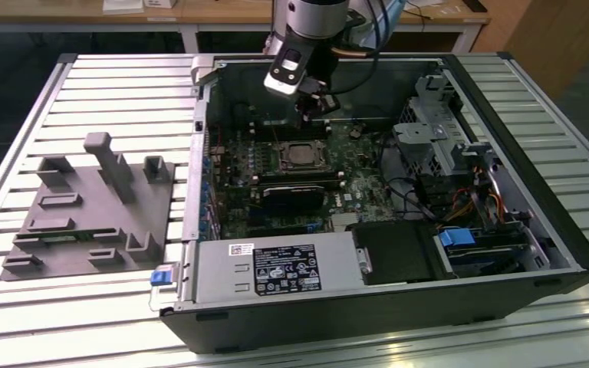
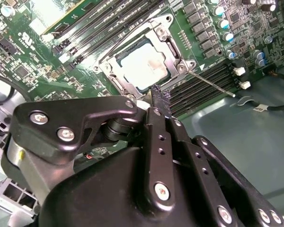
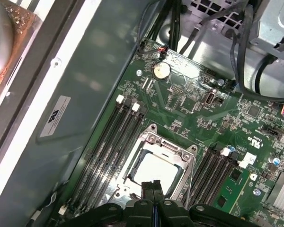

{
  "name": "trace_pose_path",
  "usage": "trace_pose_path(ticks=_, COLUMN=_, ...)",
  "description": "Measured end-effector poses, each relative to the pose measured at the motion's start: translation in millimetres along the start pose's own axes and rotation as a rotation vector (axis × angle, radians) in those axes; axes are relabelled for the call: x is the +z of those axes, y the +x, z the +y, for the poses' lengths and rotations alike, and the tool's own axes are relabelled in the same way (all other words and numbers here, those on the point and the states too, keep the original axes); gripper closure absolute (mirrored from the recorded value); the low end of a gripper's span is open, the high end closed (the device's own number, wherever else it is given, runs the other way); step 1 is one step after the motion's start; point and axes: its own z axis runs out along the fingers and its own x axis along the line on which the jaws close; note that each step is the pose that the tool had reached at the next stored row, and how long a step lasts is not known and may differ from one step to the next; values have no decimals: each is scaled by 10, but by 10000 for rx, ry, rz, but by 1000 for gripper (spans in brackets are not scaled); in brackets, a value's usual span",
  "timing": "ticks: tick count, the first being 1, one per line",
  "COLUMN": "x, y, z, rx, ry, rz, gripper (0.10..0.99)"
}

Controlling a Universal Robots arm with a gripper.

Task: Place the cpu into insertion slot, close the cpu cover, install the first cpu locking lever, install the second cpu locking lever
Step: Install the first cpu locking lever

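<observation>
With my gripper (image 3: 154, 185) pinched shut and empty beside the cpu cover (image 3: 168, 149), I'd push the thin, springy-looking cpu locking lever (image 2: 210, 84) near its free end.

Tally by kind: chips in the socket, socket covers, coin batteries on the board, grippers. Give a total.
cpu: 1
cpu cover: 1
coin battery: 1
gripper: 1
Total: 4

Dull metal cpu (image 2: 143, 64), bright metal cpu cover (image 2: 173, 50)
</observation>
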Motion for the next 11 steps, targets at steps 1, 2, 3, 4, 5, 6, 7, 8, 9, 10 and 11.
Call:
trace_pose_path(ticks=1, x=0, y=0, z=0, rx=-48, ry=1, rz=2, gripper=980)
trace_pose_path(ticks=2, x=0, y=0, z=0, rx=-96, ry=3, rz=3, gripper=980)
trace_pose_path(ticks=3, x=0, y=0, z=0, rx=-142, ry=5, rz=4, gripper=980)
trace_pose_path(ticks=4, x=0, y=0, z=0, rx=-186, ry=7, rz=4, gripper=980)
trace_pose_path(ticks=5, x=0, y=0, z=0, rx=-230, ry=8, rz=6, gripper=980)
trace_pose_path(ticks=6, x=0, y=0, z=0, rx=-278, ry=11, rz=7, gripper=980)
trace_pose_path(ticks=7, x=0, y=0, z=0, rx=-329, ry=12, rz=8, gripper=980)
trace_pose_path(ticks=8, x=0, y=0, z=0, rx=-383, ry=14, rz=9, gripper=980)
trace_pose_path(ticks=9, x=0, y=0, z=0, rx=-436, ry=16, rz=10, gripper=980)
trace_pose_path(ticks=10, x=0, y=0, z=0, rx=-491, ry=18, rz=11, gripper=980)
trace_pose_path(ticks=11, x=0, y=0, z=0, rx=-538, ry=20, rz=13, gripper=980)
